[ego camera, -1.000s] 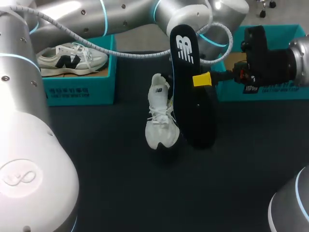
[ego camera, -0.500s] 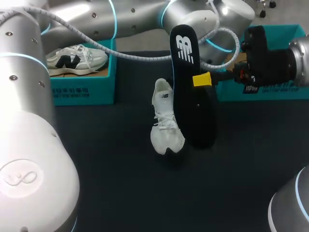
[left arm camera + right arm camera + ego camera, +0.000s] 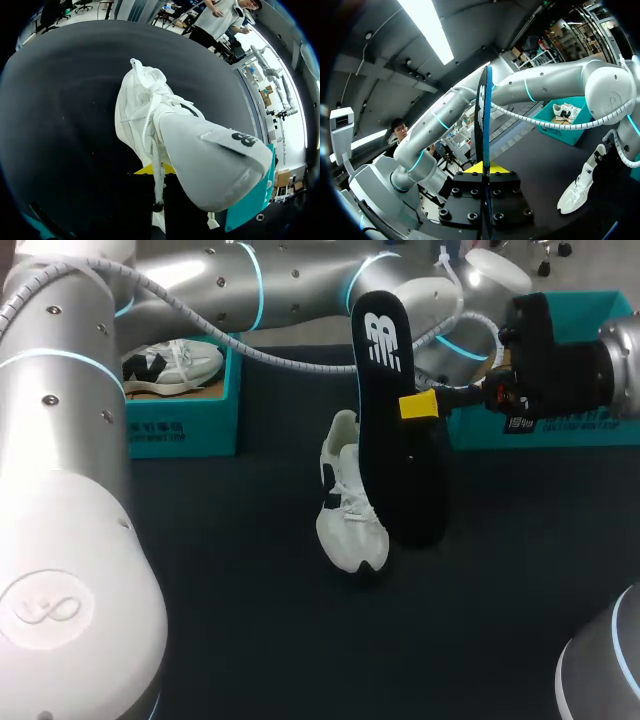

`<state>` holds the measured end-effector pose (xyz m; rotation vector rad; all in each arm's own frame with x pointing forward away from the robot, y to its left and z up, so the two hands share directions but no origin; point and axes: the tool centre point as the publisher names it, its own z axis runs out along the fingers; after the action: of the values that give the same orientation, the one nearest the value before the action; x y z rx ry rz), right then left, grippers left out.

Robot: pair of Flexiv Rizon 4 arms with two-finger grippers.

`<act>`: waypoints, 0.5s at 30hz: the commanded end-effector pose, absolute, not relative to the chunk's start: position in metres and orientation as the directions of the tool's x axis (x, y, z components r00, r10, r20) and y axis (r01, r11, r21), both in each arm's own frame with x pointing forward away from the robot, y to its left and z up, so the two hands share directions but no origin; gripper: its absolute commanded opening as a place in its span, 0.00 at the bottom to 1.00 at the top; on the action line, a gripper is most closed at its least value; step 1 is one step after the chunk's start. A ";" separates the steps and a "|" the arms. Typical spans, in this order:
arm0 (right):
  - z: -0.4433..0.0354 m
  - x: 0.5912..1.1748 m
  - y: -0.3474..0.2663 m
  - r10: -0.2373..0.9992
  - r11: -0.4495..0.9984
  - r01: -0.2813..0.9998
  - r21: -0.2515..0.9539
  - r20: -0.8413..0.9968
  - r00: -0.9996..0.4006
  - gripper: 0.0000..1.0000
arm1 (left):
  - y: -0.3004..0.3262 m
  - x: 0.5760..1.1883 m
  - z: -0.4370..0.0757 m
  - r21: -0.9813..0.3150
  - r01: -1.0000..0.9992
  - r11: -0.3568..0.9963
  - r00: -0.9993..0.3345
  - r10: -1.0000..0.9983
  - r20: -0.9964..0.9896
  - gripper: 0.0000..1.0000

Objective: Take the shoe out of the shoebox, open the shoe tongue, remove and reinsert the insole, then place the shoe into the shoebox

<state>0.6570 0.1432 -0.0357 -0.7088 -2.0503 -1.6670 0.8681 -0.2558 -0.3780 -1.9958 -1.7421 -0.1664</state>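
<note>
Shoe [image 3: 350, 510]: white, toe down on the dark table [image 3: 200, 590], heel raised and tilted. The left gripper [image 3: 154, 170] sits under the shoe and is mostly hidden by it; it grips the shoe. Just right of the shoe, the black insole [image 3: 395, 430] stands upright, pinched at mid-length by the right gripper [image 3: 418, 405], which is closed on it. Beyond the shoe, left: teal shoebox [image 3: 180, 425] holding a second shoe [image 3: 175, 360]. Beyond the shoe, right: another teal box [image 3: 560, 430].
</note>
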 end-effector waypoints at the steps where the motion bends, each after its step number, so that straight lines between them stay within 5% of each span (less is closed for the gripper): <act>1: -0.037 0.658 0.144 0.133 0.161 0.614 0.773 0.599 -0.790 0.00 | -0.255 0.869 -0.373 -0.266 0.962 -0.069 0.166 0.917 0.364 1.00; 15: -0.037 0.658 0.144 0.133 0.161 0.614 0.773 0.599 -0.790 0.00 | -0.266 0.885 -0.324 -0.133 0.989 0.062 -0.040 0.986 0.160 1.00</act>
<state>0.6570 0.1432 -0.0357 -0.7088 -2.0503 -1.6670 0.8889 -0.2799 -0.3388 -1.9704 -2.0383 -0.1047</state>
